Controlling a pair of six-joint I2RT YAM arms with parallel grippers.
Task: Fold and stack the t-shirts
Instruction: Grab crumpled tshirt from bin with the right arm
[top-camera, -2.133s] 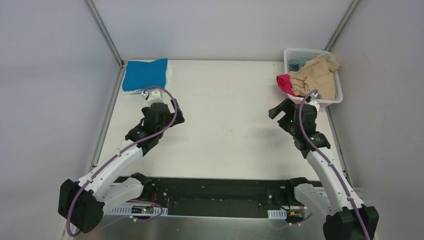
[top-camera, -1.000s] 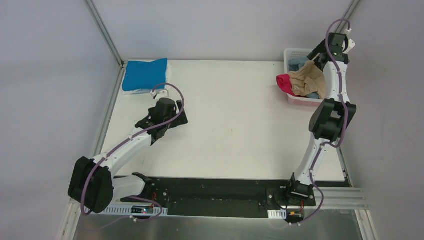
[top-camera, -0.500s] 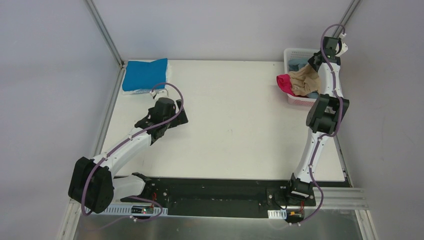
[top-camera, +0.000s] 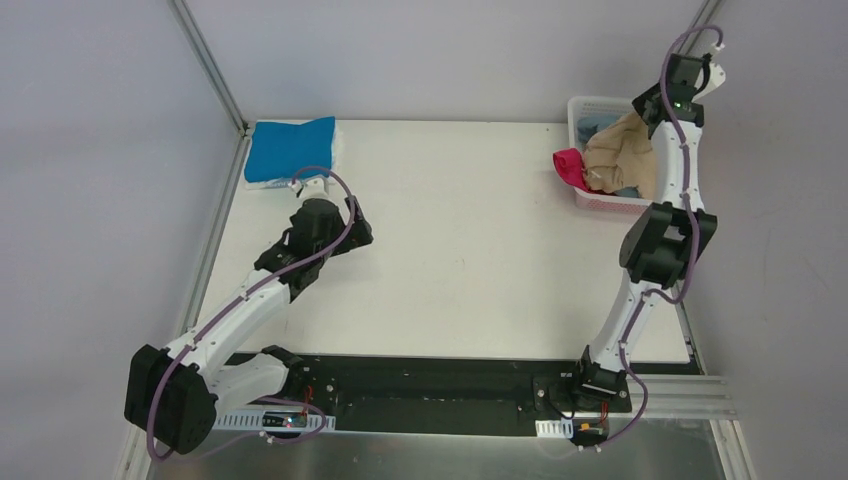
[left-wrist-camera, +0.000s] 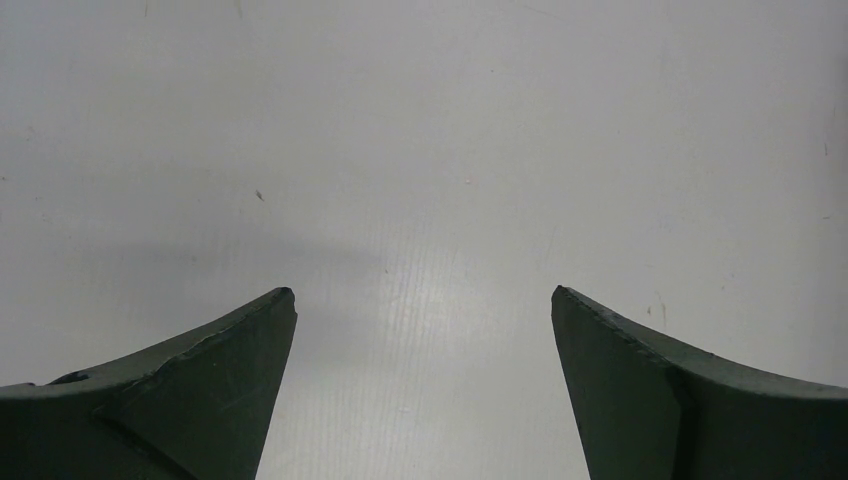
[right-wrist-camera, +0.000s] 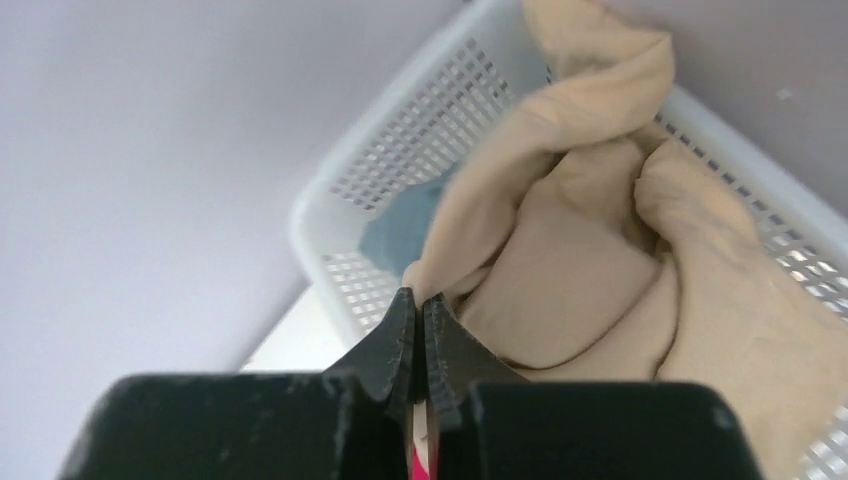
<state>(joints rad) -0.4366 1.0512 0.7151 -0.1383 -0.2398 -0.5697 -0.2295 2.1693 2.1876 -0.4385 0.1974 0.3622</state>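
Observation:
The tan t-shirt (top-camera: 622, 155) is bunched in the white basket (top-camera: 590, 104) at the back right. My right gripper (top-camera: 643, 112) is shut on a fold of it (right-wrist-camera: 590, 260), pinched at the fingertips (right-wrist-camera: 420, 297) just above the basket. Under the tan cloth a grey-blue t-shirt (right-wrist-camera: 405, 225) shows. The magenta-pink t-shirt (top-camera: 570, 167) hangs over the basket's left rim. A bright blue t-shirt (top-camera: 290, 149) lies folded at the back left corner. My left gripper (top-camera: 358, 232) hovers open over bare table (left-wrist-camera: 422, 292), holding nothing.
The basket (right-wrist-camera: 400, 130) stands against the right wall. Metal frame posts rise at both back corners, and grey walls enclose the white table (top-camera: 460, 230). The arm bases sit on a black rail at the near edge.
My right gripper went down into the basket, shut on the tan t-shirt and has risen a little, pulling the cloth up. The left arm barely moved.

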